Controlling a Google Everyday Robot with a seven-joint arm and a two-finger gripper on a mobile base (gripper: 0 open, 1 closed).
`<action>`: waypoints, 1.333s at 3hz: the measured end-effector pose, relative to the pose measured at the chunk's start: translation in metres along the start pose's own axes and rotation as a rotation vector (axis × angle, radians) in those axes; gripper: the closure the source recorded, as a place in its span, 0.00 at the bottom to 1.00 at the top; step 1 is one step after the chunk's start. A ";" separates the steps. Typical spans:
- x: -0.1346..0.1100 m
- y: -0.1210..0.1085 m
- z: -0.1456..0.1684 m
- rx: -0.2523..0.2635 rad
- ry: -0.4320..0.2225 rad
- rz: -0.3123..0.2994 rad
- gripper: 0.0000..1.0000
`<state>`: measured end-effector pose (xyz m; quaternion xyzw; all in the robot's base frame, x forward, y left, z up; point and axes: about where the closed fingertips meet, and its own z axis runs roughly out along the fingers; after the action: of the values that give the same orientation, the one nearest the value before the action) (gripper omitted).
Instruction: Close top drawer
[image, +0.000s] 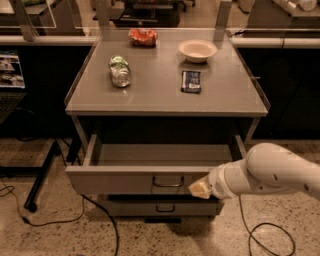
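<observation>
Cables trail across the speckled floor nearest us, one passing under the cabinet. Above them the white arm reaches in from the right. Its gripper sits at the front panel of the top drawer, just right of the handle and seemingly touching the panel. It is clenched, and it grasps nothing that we can see. We judge this placement deliberate: a tip set against the panel, rather than hooked on the pull, suits a push inward. The top drawer stands pulled well out, its shallow tray showing nothing inside, so the closing is not yet done. A contact off-centre to the right might skew the drawer on its runners. Below the panel a lower drawer sits further in. Farther back lies the grey tabletop. It carries a can on its side at left, a dark packet at right, a pale bowl beyond the packet, and a red bag near the far edge, all apart from one another. At far left we see a screen and a black stand leg. Behind the cabinet run a rail and clear partitions, with dim furniture beyond.
</observation>
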<state>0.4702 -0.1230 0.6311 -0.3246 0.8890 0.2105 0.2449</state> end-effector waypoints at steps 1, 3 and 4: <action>0.001 0.000 -0.001 0.003 0.001 0.002 1.00; -0.020 -0.029 -0.003 0.157 -0.066 0.006 1.00; -0.020 -0.028 -0.003 0.156 -0.067 0.004 1.00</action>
<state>0.5019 -0.1350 0.6389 -0.2955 0.8947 0.1521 0.2985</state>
